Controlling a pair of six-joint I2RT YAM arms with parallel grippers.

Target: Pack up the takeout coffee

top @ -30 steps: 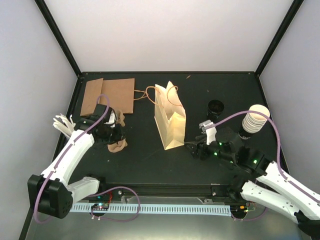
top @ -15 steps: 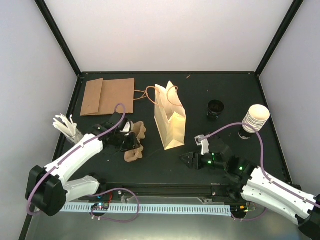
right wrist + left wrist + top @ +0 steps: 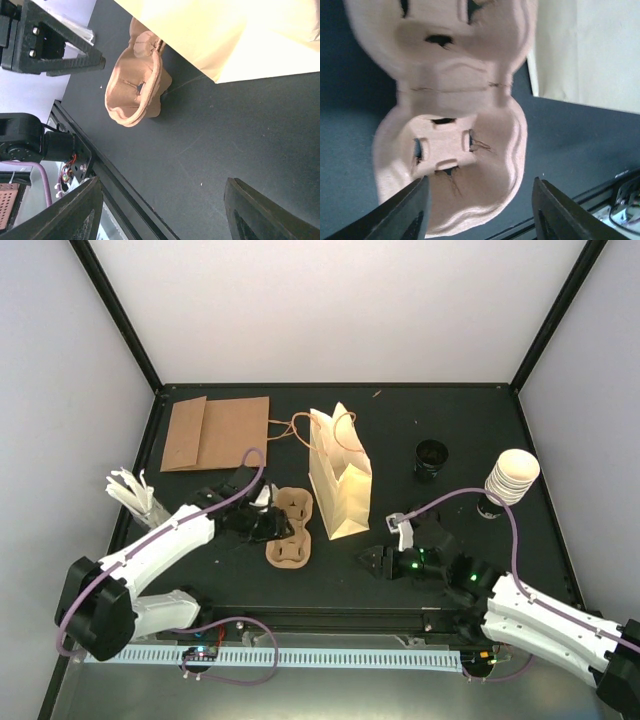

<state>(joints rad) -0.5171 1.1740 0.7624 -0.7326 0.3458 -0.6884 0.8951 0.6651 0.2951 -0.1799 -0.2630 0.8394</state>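
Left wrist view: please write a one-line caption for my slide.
Open left tool facing a two-cup pulp carrier on the dark table, beside the cream paper bag.

Pulp cup carrier point(image 3: 455, 125) btwn spread L fingers point(image 3: 407, 212), prob. loose, bag point(image 3: 590, 50) top-right

The table point(image 3: 420, 420) was matte black and dull; behind it rose a white back wall point(image 3: 340, 310), brightly and evenly lit; the left wall point(image 3: 50, 390) and right wall point(image 3: 600, 380) looked greyer, a little shaded; a black left post point(image 3: 118, 315) and right post point(image 3: 560, 315) slanted up from the table's far corners, where the walls met; along the near edge ran a black rail point(image 3: 330, 618); just before it lay a white slotted strip point(image 3: 350, 657) on a grey metal ledge point(image 3: 330, 695).
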